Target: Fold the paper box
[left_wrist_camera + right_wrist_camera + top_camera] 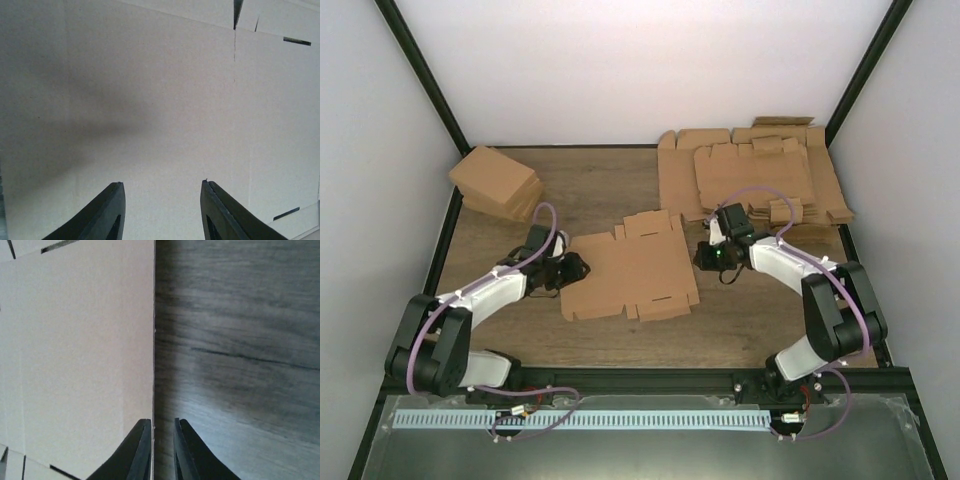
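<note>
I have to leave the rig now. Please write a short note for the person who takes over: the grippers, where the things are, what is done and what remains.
Left gripper: jaws apart above the left part of the paper box, holding nothing.
Right gripper: jaws almost closed at the box's right edge; whether it grips is unclear.
The box lies flat on the table between the arms. A stack of flat sheets sits far right, cartons far left.
Done: no fold visible. Left: every fold.
</note>
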Tool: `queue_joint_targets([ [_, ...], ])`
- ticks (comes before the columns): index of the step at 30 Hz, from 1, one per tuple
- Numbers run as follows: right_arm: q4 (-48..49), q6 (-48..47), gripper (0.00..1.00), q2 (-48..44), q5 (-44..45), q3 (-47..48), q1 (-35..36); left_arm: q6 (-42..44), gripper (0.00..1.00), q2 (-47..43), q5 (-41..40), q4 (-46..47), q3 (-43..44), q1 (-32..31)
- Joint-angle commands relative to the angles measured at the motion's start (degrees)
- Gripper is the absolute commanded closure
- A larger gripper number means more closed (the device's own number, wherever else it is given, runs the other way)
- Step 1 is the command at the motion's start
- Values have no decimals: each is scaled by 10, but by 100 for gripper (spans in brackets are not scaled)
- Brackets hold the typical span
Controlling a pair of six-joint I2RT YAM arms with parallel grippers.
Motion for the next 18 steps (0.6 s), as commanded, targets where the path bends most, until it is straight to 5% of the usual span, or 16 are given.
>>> queue_joint_targets([
  [1, -9, -17, 84, 14, 30, 34, 5, 26, 52, -35, -21, -39, 17, 3],
  [7, 11, -9, 60, 18, 26, 23, 5, 47, 44, -83, -57, -68, 23, 3],
  [18, 64, -6, 56, 72, -100, 5, 5, 55, 43, -16, 7, -34, 17, 3],
])
